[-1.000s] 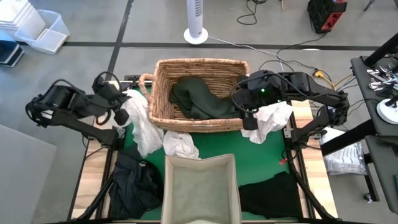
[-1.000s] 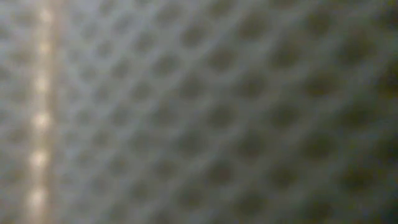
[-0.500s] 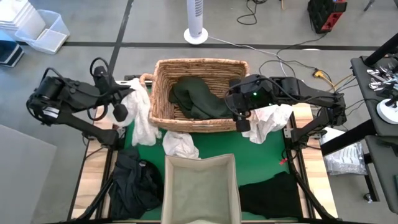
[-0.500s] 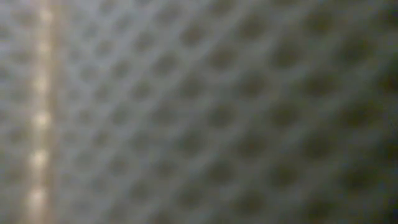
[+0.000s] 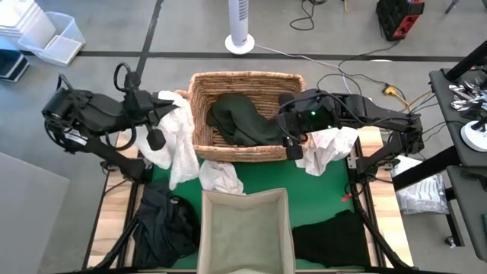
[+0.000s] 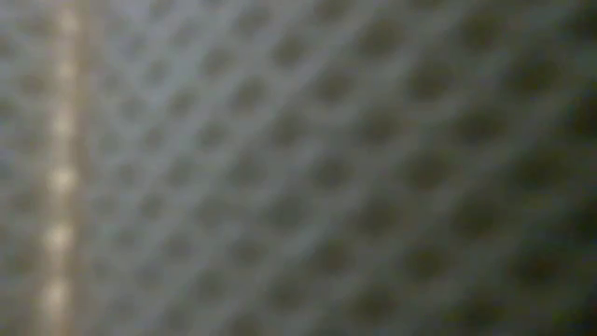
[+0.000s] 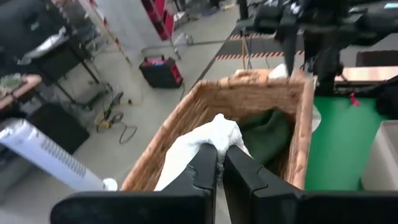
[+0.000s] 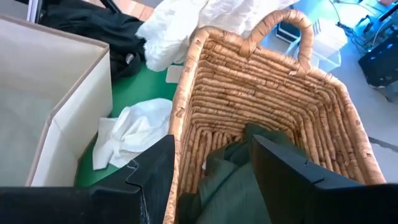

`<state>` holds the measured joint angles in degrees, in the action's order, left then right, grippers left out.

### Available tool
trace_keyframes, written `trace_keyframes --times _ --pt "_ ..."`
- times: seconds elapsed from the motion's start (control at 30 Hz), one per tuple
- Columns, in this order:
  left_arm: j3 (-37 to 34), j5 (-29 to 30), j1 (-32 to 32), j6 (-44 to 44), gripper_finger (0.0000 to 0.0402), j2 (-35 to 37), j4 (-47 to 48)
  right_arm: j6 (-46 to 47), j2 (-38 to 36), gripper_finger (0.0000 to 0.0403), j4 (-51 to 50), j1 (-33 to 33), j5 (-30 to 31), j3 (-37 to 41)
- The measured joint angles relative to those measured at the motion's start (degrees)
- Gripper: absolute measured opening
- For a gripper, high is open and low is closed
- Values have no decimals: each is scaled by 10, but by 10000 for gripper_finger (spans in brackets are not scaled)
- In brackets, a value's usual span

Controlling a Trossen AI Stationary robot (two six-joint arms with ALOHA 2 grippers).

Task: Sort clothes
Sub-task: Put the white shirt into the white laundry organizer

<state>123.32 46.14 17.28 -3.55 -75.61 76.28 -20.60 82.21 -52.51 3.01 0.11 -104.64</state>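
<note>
My left gripper [image 5: 157, 116] is raised at the wicker basket's left side, shut on a white garment [image 5: 176, 144] that trails down beside the basket's [image 5: 199, 114] left wall. A dark green garment [image 5: 245, 122] lies inside the basket. My right gripper [image 5: 291, 144] stands open over the basket's near right corner; in the right wrist view its fingers [image 8: 155, 180] straddle the rim above the green garment [image 8: 236, 180] without touching it. Another white garment [image 5: 329, 148] lies right of the basket, and a third [image 5: 221, 177] lies on the green mat in front of it. My left gripper pinches a bunched fold at the white garment's upper end [image 7: 216, 132] between its two fingers. The fingers come from the table's left, slanting slightly down toward the basket. The cloth hangs slack below the fingers; I cannot tell whether its lower end [image 5: 179, 176] rests on the mat.
A beige fabric bin [image 5: 245, 228] stands at the near middle. Black garments lie at the near left [image 5: 163, 222] and near right [image 5: 331, 237]. A blurred mesh surface [image 6: 298, 168] fills the low view. A white fan [image 5: 240, 30] stands on the floor beyond the table.
My left gripper has risen and gone toward the basket, still shut, drawing the white garment's upper end up and rightward while its lower part trails beside the basket. My right gripper has edged a little toward the table's left over the basket's corner, still open.
</note>
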Motion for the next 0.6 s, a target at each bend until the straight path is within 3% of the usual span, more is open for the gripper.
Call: trace_keyframes --times 0.23,0.6 --pt "115 0 23 56 0 -66 -2 0 0 201 8 0 0 0" --pt "117 6 73 118 0 -80 -79 0 0 201 9 0 0 0"
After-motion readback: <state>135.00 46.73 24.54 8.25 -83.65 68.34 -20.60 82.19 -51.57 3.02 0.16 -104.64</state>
